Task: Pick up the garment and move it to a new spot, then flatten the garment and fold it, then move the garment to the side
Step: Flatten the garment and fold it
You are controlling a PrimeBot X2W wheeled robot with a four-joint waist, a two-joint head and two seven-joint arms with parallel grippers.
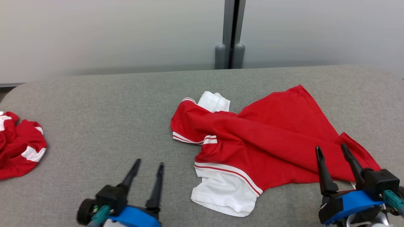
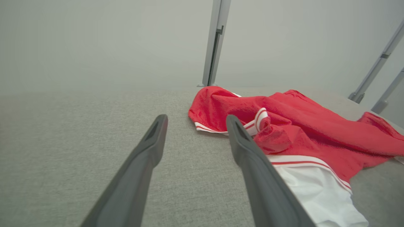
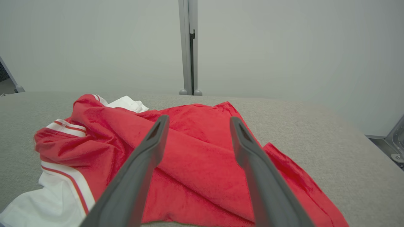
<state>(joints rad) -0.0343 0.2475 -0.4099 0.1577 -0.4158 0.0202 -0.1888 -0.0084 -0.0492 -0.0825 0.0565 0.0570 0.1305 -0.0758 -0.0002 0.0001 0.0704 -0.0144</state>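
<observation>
My left tool (image 1: 150, 162) hangs open over bare tabletop (image 1: 94, 110), and my right tool (image 1: 330, 147) gapes empty above the near corner of the shirt (image 1: 268, 132). The shirt lies rumpled mid-tabletop with its sleeves bunched, apparently set down here for flattening.

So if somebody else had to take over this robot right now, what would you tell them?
Left gripper: open, empty, over bare table left of the garment.
Right gripper: open, empty, over the garment's right end.
Garment: crumpled, sleeves bunched, middle-right of table. Another red-and-white heap sits at the far left edge.
Done: garment lies in its spot, it seems.
To do: flatten, fold, move aside.
</observation>
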